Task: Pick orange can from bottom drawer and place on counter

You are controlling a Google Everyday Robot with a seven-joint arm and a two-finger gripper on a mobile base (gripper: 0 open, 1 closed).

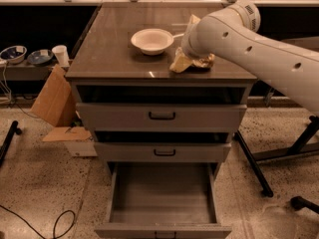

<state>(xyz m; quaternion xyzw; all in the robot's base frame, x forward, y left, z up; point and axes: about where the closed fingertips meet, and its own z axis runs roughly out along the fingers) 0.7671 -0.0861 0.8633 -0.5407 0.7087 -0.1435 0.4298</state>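
The bottom drawer (162, 195) stands pulled open, and its grey inside shows nothing in it. The counter (114, 49) holds a white bowl (152, 40). My white arm (224, 36) reaches in from the right, low over the counter's right front. My gripper is under the arm's end, just right of the bowl, and the arm hides part of it. A tan-yellow finger of my gripper shows, sticking out from under the arm. I cannot make out the orange can.
The two upper drawers (162, 116) are slightly open. A cardboard piece (52, 98) leans left of the cabinet, near a paper cup (61, 55) and bowls on a low shelf. Dark stand legs (254, 166) cross the floor on the right. A cable (55, 223) lies at bottom left.
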